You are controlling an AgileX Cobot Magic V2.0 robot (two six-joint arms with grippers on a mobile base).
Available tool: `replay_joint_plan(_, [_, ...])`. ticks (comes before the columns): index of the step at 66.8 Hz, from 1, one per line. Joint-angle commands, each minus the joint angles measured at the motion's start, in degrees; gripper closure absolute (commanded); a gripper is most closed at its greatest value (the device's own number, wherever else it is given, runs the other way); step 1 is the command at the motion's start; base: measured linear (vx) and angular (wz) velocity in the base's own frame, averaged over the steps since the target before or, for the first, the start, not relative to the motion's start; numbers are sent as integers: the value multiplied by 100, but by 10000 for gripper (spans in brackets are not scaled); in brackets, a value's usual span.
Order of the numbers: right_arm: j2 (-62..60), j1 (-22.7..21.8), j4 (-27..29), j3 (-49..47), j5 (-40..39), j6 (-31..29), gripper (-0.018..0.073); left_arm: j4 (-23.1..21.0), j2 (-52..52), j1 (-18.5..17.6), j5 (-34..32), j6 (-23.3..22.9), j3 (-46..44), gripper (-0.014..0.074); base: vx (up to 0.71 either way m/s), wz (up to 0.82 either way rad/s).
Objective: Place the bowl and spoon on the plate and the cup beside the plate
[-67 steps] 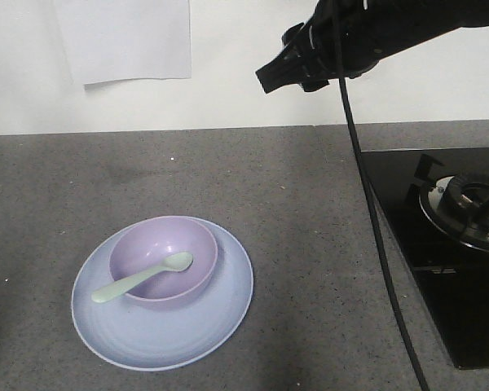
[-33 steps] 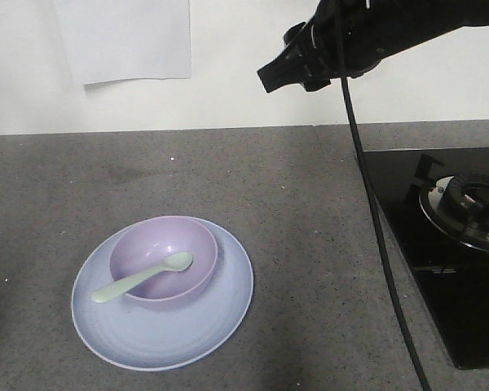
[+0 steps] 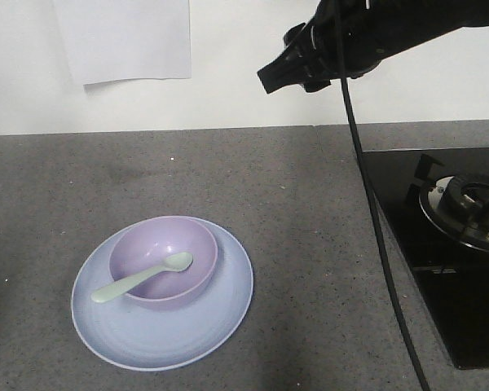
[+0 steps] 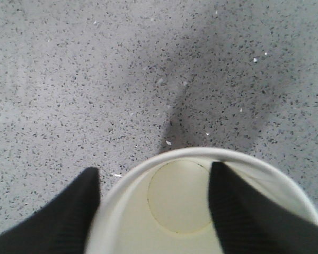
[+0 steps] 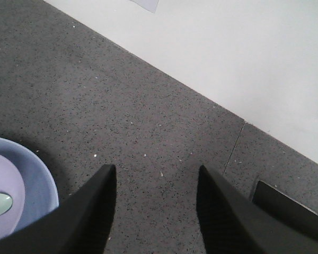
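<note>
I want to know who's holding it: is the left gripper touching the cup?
Not touching. In the left wrist view, one finger lies over the cup's opening, clear of its wall, the other outside the rim.

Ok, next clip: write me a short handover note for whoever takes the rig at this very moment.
Left hand: open at the cup, not yet gripping it, one finger inside the rim and one outside, above bare counter; it is out of the front view.
Right hand: open, empty, raised over the counter near the stove.
Done: bowl on plate, spoon resting in the bowl.
Left: grip the cup, set it beside the plate and release.
</note>
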Motion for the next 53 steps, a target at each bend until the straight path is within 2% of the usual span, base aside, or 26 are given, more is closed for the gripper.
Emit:
replay_joint_plan(1, [-240, -7, -86, -174, -312, -57, 214, -40, -187, 17, -154, -18, -138, 288, 0, 0])
replay_joint_plan(11, [-240, -7, -86, -174, -312, -57, 214, -14, -187, 17, -166, -18, -138, 499, 0, 0])
replay_joint_plan(18, [-240, -7, -86, -174, -312, -57, 214, 40, -187, 17, -194, -11, -138, 606, 0, 0])
replay_joint_plan(31, [-240, -7, -86, -174, -312, -57, 214, 151, -235, 17, -265, -12, -211, 604, 0, 0])
replay_joint_plan(41, [-240, -7, -92, -174, -267, -95, 214, -54, -392, 4, -255, 99, -546, 604, 0, 0])
replay_joint_plan(48, [-245, -7, -104, -174, -265, -99, 214, -773, -547, 4, -242, 599, -921, 604, 0, 0])
replay_joint_plan(53, [-258, -7, -103, -174, -244, -119, 214, -1667, -658, 4, -249, 1259, -1120, 604, 0, 0])
